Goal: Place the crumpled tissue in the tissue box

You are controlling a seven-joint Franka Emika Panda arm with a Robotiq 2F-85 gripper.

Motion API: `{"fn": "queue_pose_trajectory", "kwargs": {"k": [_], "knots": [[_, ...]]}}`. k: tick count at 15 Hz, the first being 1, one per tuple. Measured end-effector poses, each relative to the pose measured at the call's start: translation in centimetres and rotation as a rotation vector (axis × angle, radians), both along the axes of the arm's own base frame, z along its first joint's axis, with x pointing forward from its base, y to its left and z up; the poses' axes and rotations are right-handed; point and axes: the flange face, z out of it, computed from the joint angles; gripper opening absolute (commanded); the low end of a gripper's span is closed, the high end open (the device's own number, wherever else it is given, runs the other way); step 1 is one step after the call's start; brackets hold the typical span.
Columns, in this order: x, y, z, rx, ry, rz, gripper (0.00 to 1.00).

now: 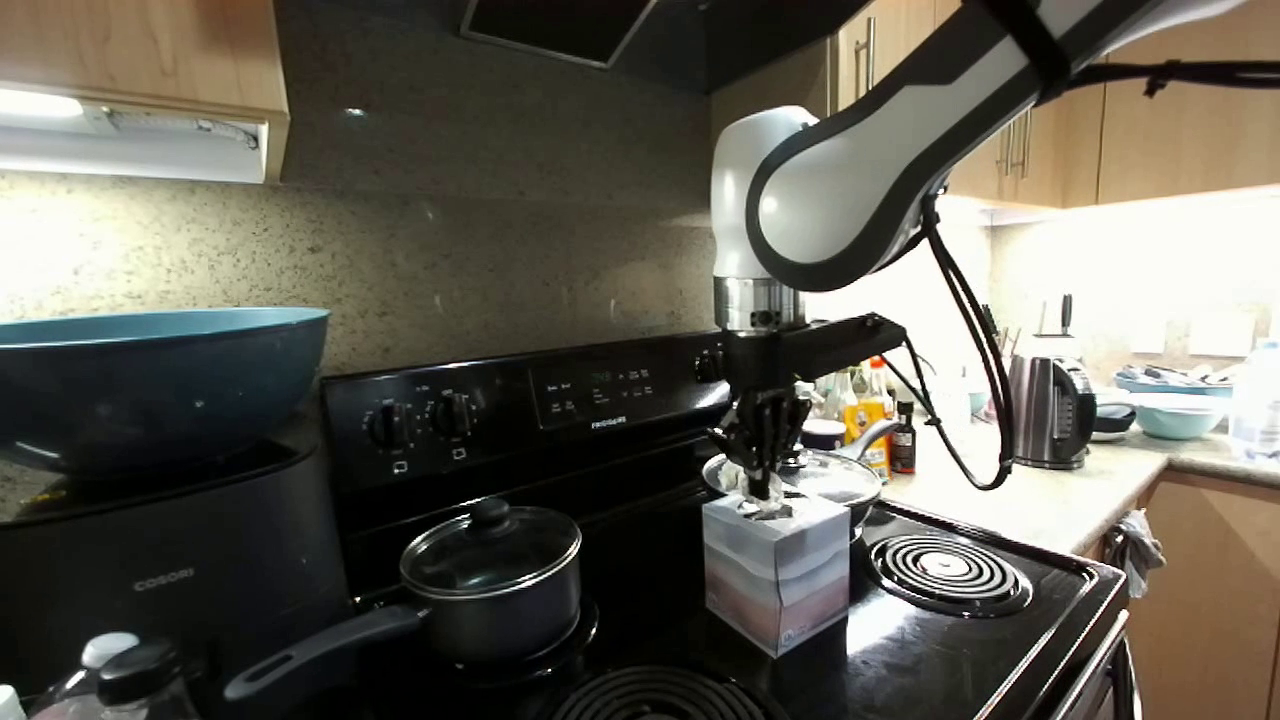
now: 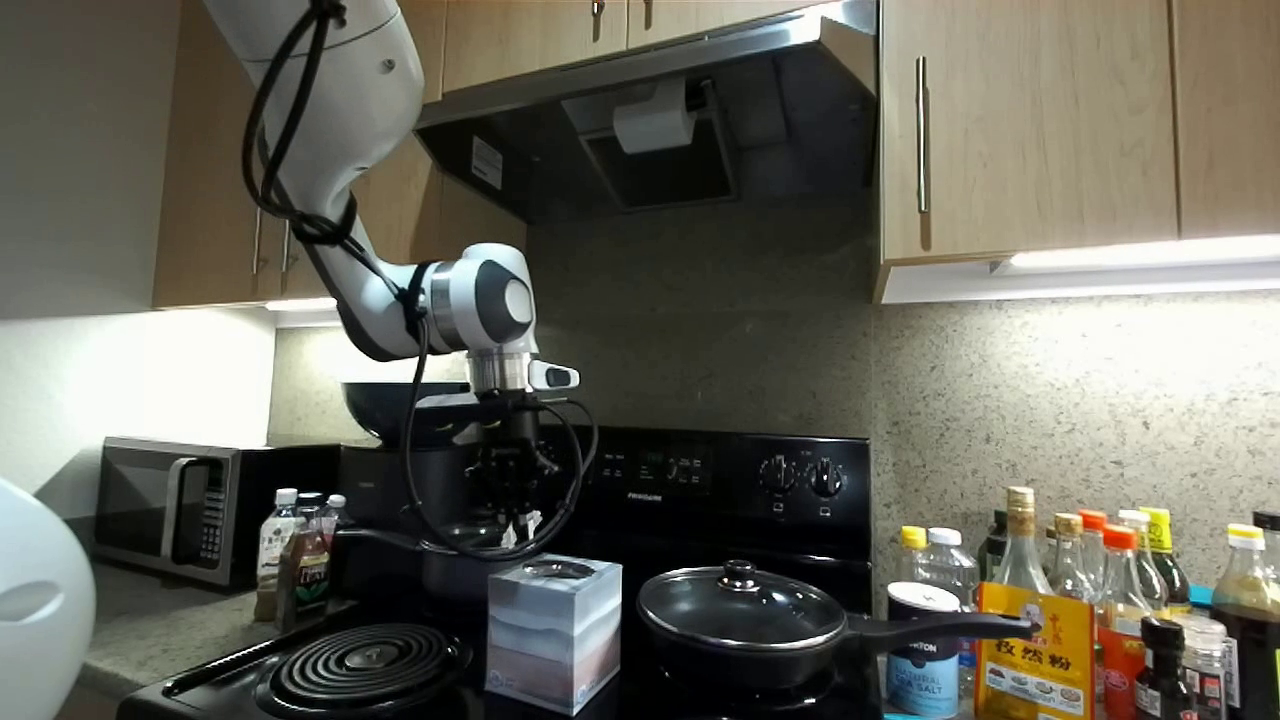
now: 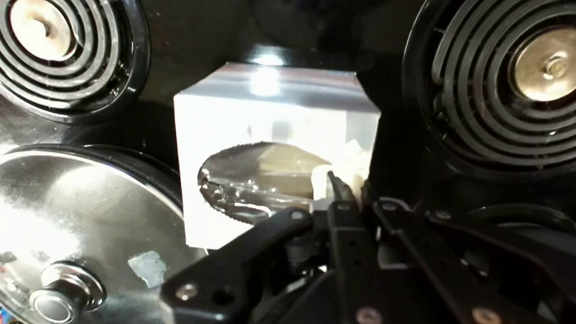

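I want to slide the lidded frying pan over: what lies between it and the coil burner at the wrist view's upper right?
In the wrist view, the tissue box stands between the lidded frying pan and that coil burner; both exterior views agree.

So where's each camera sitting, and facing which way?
In an exterior view: sits on the pot side, looks across the stove toward the kettle; arm at upper right.
In an exterior view: sits on the frying pan side, faces the range hood; arm at upper left.
Wrist view: on the arm, looks down at the tissue box; end effector at bottom.
Both exterior views share tissue box, arm and end effector.
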Motion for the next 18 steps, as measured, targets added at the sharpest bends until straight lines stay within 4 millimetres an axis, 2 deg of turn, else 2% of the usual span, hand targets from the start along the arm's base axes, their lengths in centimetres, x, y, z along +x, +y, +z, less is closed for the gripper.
{"fn": "queue_pose_trajectory", "kwargs": {"k": [4, 10, 14, 15, 16, 18], "knots": [[1.7, -1.6, -0.4, -0.005, -0.017, -0.044, 0.05], [2.5, -5.4, -4.2, -0.030, 0.047, -0.124, 0.05], [2.8, -5.4, -5.0, -0.043, 0.059, -0.129, 0.05], [2.9, -5.3, -5.0, -0.044, 0.059, -0.127, 0.30], [2.9, -5.3, -5.0, -0.044, 0.060, -0.127, 0.31], [2.9, -5.3, -5.0, -0.044, 0.060, -0.126, 0.43]]}}
